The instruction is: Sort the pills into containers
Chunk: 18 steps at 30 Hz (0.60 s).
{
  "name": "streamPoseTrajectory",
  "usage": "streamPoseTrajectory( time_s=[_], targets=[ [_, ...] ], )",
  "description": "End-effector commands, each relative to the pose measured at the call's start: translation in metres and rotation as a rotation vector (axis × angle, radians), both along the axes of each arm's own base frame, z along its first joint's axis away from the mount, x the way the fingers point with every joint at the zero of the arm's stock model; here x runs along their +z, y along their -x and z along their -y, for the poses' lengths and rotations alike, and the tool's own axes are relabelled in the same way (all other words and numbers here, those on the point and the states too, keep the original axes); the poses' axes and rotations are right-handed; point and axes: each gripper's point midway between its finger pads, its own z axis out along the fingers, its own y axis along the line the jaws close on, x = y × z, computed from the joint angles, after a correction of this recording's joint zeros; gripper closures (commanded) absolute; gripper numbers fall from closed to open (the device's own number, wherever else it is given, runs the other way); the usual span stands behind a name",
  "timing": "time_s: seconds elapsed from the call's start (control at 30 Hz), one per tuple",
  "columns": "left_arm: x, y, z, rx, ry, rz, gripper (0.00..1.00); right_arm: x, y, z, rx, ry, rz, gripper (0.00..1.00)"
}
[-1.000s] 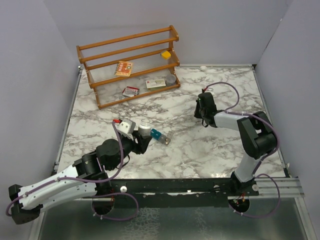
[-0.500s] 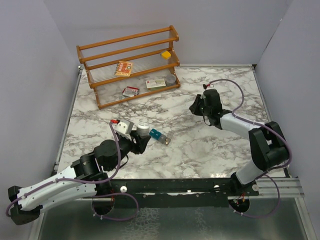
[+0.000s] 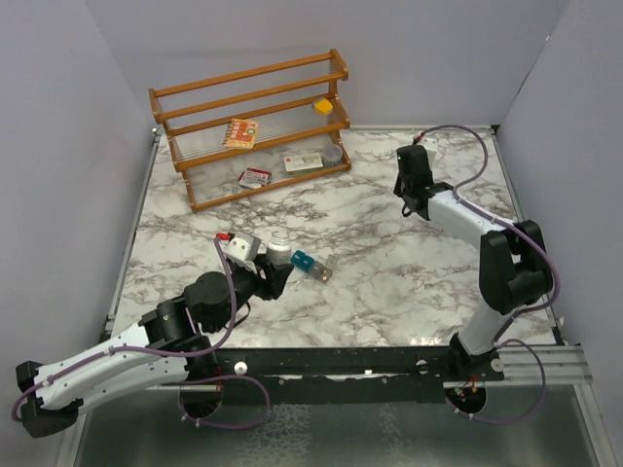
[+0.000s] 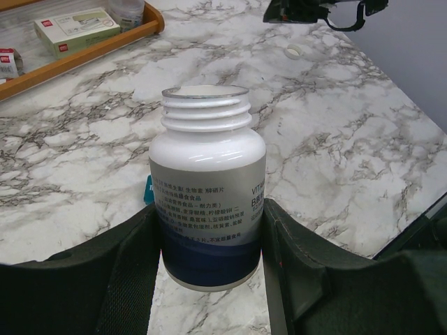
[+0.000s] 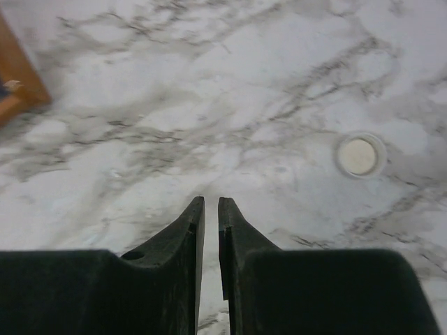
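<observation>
My left gripper (image 3: 274, 275) (image 4: 209, 241) is shut on a white pill bottle (image 3: 280, 248) (image 4: 207, 188) with a blue-banded label. The bottle stands upright and its mouth is uncapped. The containers (image 3: 312, 265), a short teal and grey compartment strip, lie just right of the bottle. Only a teal sliver of them (image 4: 148, 192) shows behind the bottle in the left wrist view. My right gripper (image 3: 410, 154) (image 5: 211, 204) is shut and empty, low over the marble at the back right. The bottle's white cap (image 3: 396, 130) (image 5: 358, 155) (image 4: 295, 50) lies on the table just beyond it. No loose pills show.
A wooden rack (image 3: 253, 126) stands at the back left with small boxes (image 3: 303, 162) and a yellow item (image 3: 323, 105) on its shelves. The marble table (image 3: 195, 214) is walled in grey on three sides.
My right arm has swung from mid-table to the back right, near the white cap. My left gripper and the bottle have not moved.
</observation>
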Motion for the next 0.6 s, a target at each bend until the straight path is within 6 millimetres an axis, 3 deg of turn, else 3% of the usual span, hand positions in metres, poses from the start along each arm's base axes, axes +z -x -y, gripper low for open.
streamPoseTrajectory(
  time_s=[0.0, 0.17, 0.37, 0.47, 0.57],
  targets=[
    [0.007, 0.0, 0.004, -0.01, 0.02, 0.019, 1.0, -0.044, 0.022, 0.067, -0.199, 0.136, -0.161, 0.85],
    [0.005, 0.0, 0.004, -0.012, 0.015, 0.017, 1.0, -0.061, 0.028, 0.085, -0.197, 0.18, -0.195, 0.95],
    [0.001, 0.0, 0.007, -0.018, 0.017, 0.005, 1.0, -0.072, 0.019, 0.1, -0.194, 0.203, -0.219, 0.99],
    [0.001, 0.001, 0.007, -0.02, 0.017, 0.002, 1.0, -0.082, 0.013, 0.109, -0.19, 0.202, -0.249, 0.97],
    [0.0, 0.0, 0.007, -0.015, 0.014, 0.002, 1.0, -0.089, 0.011, 0.114, -0.193, 0.22, -0.266, 0.86]
  ],
)
